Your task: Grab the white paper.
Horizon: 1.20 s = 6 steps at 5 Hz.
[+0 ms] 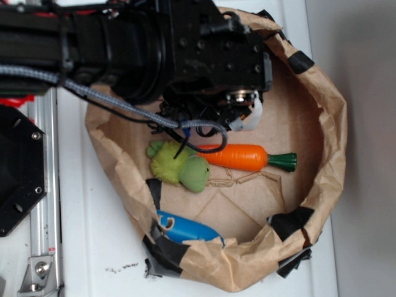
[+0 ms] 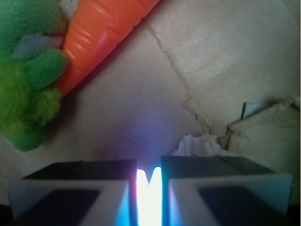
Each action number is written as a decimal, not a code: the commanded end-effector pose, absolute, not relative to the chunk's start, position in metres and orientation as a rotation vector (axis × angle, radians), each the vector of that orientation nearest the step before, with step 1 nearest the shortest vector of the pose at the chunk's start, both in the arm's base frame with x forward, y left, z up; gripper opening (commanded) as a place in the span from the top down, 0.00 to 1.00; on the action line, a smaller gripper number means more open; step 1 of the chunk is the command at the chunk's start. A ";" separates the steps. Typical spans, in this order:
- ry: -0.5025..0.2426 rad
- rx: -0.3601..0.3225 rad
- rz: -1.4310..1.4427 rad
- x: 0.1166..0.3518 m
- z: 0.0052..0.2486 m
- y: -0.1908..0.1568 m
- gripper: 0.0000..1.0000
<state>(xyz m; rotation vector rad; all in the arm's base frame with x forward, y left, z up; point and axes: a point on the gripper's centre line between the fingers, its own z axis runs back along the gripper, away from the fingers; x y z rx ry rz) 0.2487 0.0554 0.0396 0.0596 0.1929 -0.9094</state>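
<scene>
We see a white desk [image 1: 93,247] carrying a brown kraft paper nest [image 1: 328,154], its raised rim patched with black tape [image 1: 291,221]. The black robot arm [image 1: 124,43] reaches in from the left across the top of the exterior view and hides the upper part of the nest.

On the nest floor lies an orange toy carrot [image 1: 238,156] with a dark green stem pointing right. Its narrow end touches a green plush toy [image 1: 179,166] lying to its left. A blue object [image 1: 185,229] rests against the lower rim, partly wrapped by the brown paper.

In the exterior view we make out only a small white patch under the end of the arm, just above the carrot, and we cannot tell whether it is paper or part of the claw. The wrist view is clearer: the claw [image 2: 149,188] has its two pads drawn close, with only a thin bright slit between them. The white paper [image 2: 200,145] is a small crumpled wad lying on the nest floor just beyond the tip of the right-hand pad [image 2: 225,188] as the wrist view shows it, off to the side of the slit and near the folded paper wall. We cannot tell whether the paper touches that pad.
</scene>
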 end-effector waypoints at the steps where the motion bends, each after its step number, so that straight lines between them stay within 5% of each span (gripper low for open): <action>1: 0.156 0.046 -0.905 0.245 0.056 0.045 1.00; 2: 0.110 0.054 -0.871 0.246 0.074 0.050 0.10; 3: 0.109 0.055 -0.849 0.245 0.077 0.059 0.00; 6: 0.086 0.093 -0.853 0.249 0.064 0.092 0.00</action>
